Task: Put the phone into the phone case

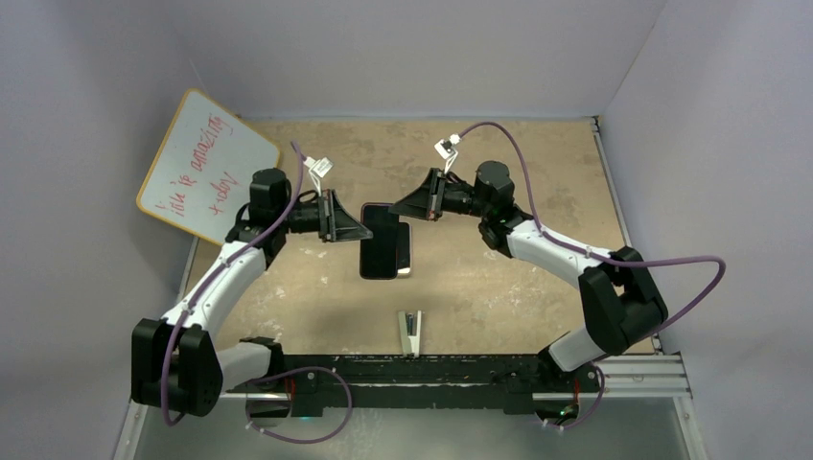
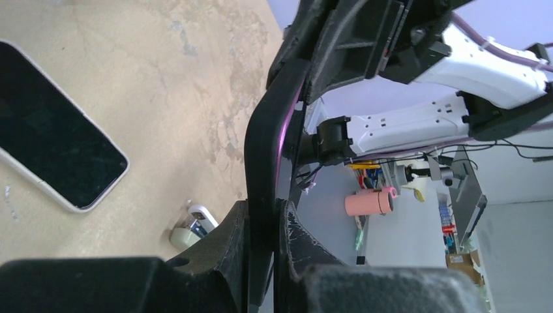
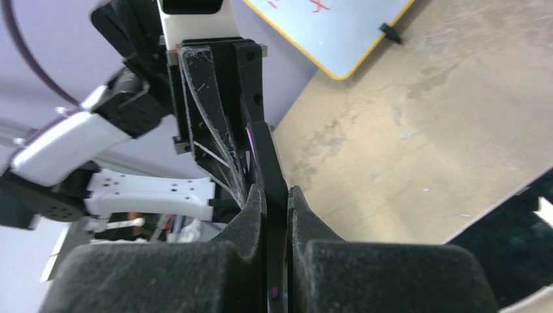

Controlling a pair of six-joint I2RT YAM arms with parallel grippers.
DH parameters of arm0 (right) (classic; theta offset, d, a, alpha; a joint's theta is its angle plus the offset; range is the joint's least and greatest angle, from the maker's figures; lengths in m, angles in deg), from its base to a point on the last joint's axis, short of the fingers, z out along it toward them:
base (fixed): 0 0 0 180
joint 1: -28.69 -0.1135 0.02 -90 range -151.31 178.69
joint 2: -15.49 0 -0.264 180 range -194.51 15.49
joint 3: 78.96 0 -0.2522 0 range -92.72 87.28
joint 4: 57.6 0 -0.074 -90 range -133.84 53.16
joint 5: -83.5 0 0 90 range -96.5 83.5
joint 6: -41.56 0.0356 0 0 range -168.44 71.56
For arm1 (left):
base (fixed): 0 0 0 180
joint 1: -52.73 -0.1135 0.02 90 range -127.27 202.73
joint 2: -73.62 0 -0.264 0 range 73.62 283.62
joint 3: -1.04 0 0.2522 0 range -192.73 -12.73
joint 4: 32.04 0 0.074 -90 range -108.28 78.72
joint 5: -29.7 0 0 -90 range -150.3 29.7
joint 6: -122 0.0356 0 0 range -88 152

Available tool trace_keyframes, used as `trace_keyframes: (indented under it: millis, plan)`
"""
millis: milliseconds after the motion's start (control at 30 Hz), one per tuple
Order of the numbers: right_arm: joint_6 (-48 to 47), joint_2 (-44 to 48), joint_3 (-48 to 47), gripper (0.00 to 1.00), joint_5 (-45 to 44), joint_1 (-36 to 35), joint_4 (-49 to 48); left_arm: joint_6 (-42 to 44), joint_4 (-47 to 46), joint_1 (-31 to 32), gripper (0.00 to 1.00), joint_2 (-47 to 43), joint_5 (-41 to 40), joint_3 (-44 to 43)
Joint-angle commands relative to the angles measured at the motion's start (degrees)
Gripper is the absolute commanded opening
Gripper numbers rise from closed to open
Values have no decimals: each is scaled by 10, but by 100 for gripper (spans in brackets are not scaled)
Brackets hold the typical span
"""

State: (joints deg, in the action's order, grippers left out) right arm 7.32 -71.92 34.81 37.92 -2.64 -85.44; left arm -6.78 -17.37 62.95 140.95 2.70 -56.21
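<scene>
Phone case (image 1: pixel 378 241) is hanging above the table (image 1: pixel 499 287), and both claws are pinching it, the left at its left side near the middle and the right at its far end. The left claw (image 1: pixel 367 233) is reaching in from the left with its fingers closed tight on the case's edge. The right claw (image 1: pixel 395 209) is coming in from the right and squeezing the far end. Both wrist views are showing the case edge-on between the pads, with a purple strip along one side.

From above, the case is turning its broad black face upward, and its long axis is running from near to far, with the free end pointing toward the arm bases.

Nearest the bases, a small clip (image 1: pixel 410 331) is lying on the table, apart from the case. Beyond it, the phone (image 1: pixel 405 251) is lying flat with its dark screen up. It is mostly hidden beneath the case, and only its pale right edge is peeking out. Bare tabletop is lying open to the right. Farther off at the left, a whiteboard (image 1: pixel 206 165) is leaning against the wall.
</scene>
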Motion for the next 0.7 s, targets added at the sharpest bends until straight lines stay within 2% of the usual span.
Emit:
trace_keyframes:
  millis: [0,67,167,300,400,500,533,600,667]
  plan:
    - [-118,59,-44,0,-34,-7,43,96,191,-1,0,42,-143,-32]
    - [-182,75,-19,0,-45,-15,39,95,206,-1,0,54,-175,-31]
    - [-189,94,33,0,-72,-18,-20,90,214,-1,0,71,-193,-33]
    - [-209,102,31,0,-103,-18,31,85,203,-1,0,75,-196,-31]
    - [-203,99,41,0,-99,-18,34,61,159,-1,0,64,-169,-15]
    - [-175,107,75,0,-83,-18,6,-7,56,-1,0,45,-107,27]
    - [-158,110,86,2,-79,-17,-4,-37,12,-1,0,35,-92,43]
    - [-135,115,99,20,-68,-14,-11,-85,-61,-1,0,14,-74,64]
    - [-120,121,109,37,-48,-14,-14,-110,-91,-1,0,-7,-71,68]
